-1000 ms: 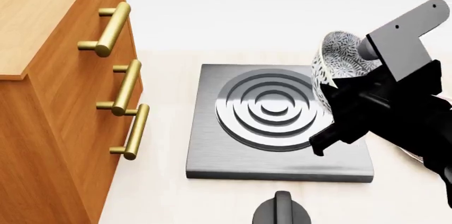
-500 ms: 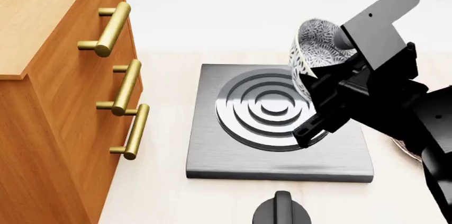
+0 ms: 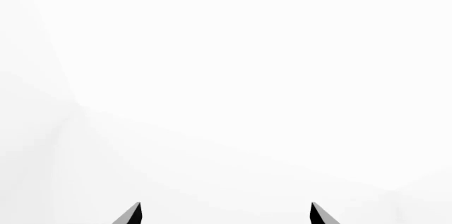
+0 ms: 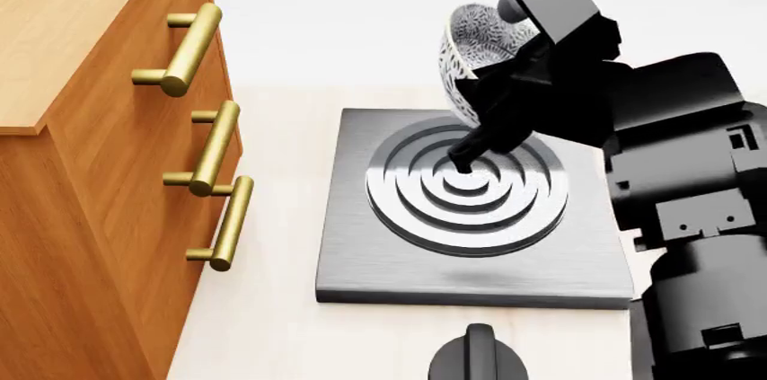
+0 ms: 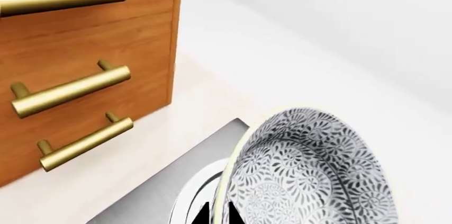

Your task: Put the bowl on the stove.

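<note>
Overall, the wooden cabinet [image 4: 84, 191] with its brass handles [image 4: 215, 148] walls off the left, a strip of bare pale counter [image 4: 276, 245] lying between it and the stove [image 4: 396, 259], whose ringed burner is open on its left half. A black knob [image 4: 480, 357] sits just in front of the stove's near edge — apart from it. Above the burner's far-right part the right gripper [image 4: 498, 97] is clamped on the rim of the bowl [image 4: 473, 48], tipped on its side and clear of the rings; the left gripper [image 3: 224, 214] shows only two separated fingertips — holding nothing.

Head view down over stove [image 4: 473, 268]
</note>
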`<state>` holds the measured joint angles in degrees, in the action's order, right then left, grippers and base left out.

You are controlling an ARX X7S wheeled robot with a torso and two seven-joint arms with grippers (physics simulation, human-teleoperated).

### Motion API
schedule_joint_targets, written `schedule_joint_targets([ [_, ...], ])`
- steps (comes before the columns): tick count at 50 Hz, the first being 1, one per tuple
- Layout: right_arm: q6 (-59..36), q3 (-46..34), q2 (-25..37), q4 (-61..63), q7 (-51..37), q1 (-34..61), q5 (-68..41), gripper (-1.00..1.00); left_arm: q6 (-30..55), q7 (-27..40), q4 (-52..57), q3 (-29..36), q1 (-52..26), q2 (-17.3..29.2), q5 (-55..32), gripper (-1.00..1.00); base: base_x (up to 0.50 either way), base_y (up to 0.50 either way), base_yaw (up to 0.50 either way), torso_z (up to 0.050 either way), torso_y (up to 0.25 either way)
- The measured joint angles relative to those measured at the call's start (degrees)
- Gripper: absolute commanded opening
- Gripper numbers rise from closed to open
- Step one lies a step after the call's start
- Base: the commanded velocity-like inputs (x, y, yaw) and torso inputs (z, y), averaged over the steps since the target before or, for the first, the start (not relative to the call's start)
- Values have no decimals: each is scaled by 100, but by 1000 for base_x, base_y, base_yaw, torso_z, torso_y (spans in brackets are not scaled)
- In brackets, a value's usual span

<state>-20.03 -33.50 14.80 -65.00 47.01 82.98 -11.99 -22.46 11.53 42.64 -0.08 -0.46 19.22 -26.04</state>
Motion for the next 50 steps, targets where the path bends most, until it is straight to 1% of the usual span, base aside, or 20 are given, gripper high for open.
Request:
schedule_joint_targets([
  [11,0,631,-400,-708,152,152,666,-100,-17,9,-29,22,-4,13,-5,100,0,0,0,0,0],
  [25,-281,1276,-571,-980,17,157,1050,-100,-35,46,-72,38,-4,-2,67,100,0,0,0,0,1],
  [39,-389,1527,-613,-1001,-117,152,1188,-100,-55,85,-90,50,-1,-6,110,100,0,0,0,0,0],
  [50,-363,1459,-641,-1001,-266,140,1261,-100,-96,89,-113,62,6,-3,166,100,0,0,0,0,0],
])
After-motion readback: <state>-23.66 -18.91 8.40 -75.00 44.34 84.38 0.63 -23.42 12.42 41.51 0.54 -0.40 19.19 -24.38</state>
